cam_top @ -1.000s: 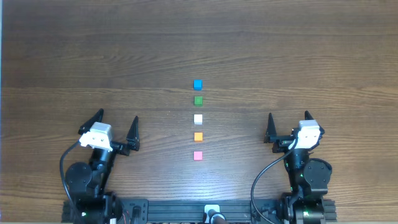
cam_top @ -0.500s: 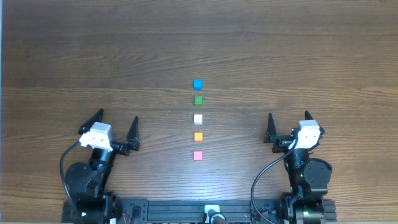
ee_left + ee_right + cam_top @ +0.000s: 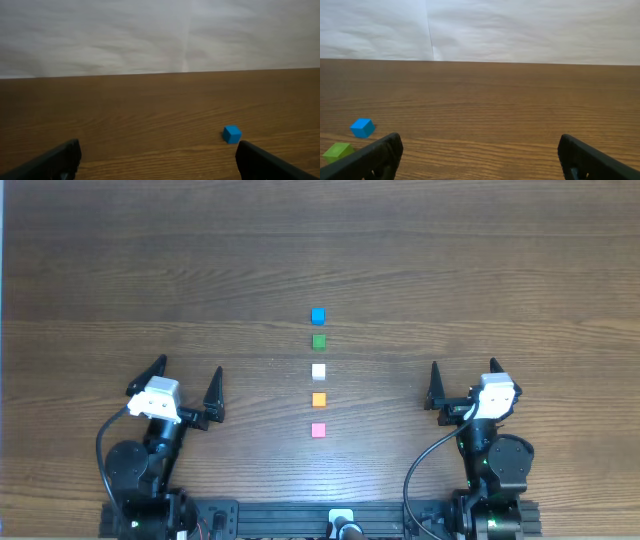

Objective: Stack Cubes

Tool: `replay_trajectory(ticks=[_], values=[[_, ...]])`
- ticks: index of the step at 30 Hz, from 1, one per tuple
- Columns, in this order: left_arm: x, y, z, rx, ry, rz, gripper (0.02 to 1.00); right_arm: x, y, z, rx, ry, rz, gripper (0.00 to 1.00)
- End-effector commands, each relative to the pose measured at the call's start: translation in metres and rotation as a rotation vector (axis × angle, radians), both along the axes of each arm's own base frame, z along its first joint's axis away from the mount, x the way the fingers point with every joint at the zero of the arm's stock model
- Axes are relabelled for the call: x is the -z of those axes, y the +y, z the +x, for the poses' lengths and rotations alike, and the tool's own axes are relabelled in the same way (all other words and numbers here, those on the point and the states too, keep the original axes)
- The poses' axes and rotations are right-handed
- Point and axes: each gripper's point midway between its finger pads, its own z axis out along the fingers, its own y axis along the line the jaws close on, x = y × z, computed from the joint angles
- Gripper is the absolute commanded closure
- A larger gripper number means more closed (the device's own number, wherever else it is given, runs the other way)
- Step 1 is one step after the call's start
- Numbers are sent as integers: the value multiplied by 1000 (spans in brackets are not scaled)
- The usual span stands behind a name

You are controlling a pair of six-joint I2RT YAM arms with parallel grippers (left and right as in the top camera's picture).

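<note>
1. Top view first: our left pincer hangs near its base, fingers spread wide, with nothing between them.
2. Our right pincer mirrors it on the other side, likewise spread and empty.
3. Between the two, well apart from both, five cubes lie in single file on the counter. The pink cube is nearest the bases, then come the orange cube, the white cube, the green cube and, farthest out, the blue cube. Each sits apart from its neighbour, and none rests on another.
4. We judge that no stacking is done yet; the step in hand is the first reach for a cube.
5. The next move, as we see it, calls for one arm to swing inward and lower its open fingers astride one cube. The gaps along the row look narrow, so we would close across the row rather than along it, to avoid knocking the neighbours.
</note>
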Motion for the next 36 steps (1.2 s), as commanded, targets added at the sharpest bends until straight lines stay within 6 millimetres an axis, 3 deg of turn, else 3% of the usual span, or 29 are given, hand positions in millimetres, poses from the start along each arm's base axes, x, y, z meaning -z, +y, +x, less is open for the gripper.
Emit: replay_trajectory(ticks=[1,10,15,21,28,32,36], values=[[1,-2,-1,13,9,-42,18,1,2,0,-12,-1,0,9],[-19,-2,-2,13,-16,-177,18,1,2,0,-12,-1,0,9],[-52,-3,-12,4,-20,-179,20,1,2,0,-12,-1,0,9],[-89,7,-38,-83,96,-177,18,1,2,0,-12,-1,0,9],[-128,-4,-65,-34,220,-175,18,1,2,0,-12,-1,0,7],[-152,-12,-67,8,279,-170,18,1,2,0,-12,-1,0,7],[-174,-19,-56,32,350,-158,18,1,2,0,-12,-1,0,7]])
